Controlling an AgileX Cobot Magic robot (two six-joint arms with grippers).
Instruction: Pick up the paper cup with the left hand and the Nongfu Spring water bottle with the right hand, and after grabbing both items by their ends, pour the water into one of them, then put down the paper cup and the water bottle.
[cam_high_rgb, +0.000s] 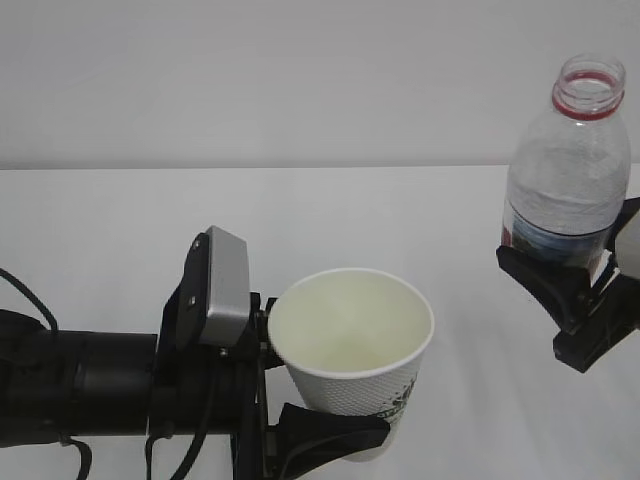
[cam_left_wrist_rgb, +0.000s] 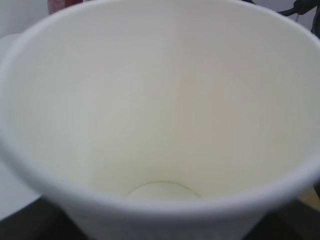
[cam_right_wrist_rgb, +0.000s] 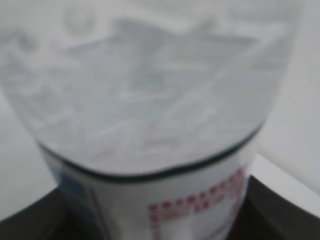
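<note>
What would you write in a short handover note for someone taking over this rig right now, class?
Left gripper: shut on the paper cup, held upright off the table; the cup looks empty inside.
Right gripper: shut on the Nongfu Spring water bottle, held upright, cap off, to the right of the cup and apart from it.
Done: both picked up.
Left: bring the bottle over the cup, pour, then set both down.

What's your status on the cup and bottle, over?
Left gripper shut on paper cup, cup looks empty. Right gripper shut on bottle, upright, cap off, off the cup's right. Nothing between them.
</note>
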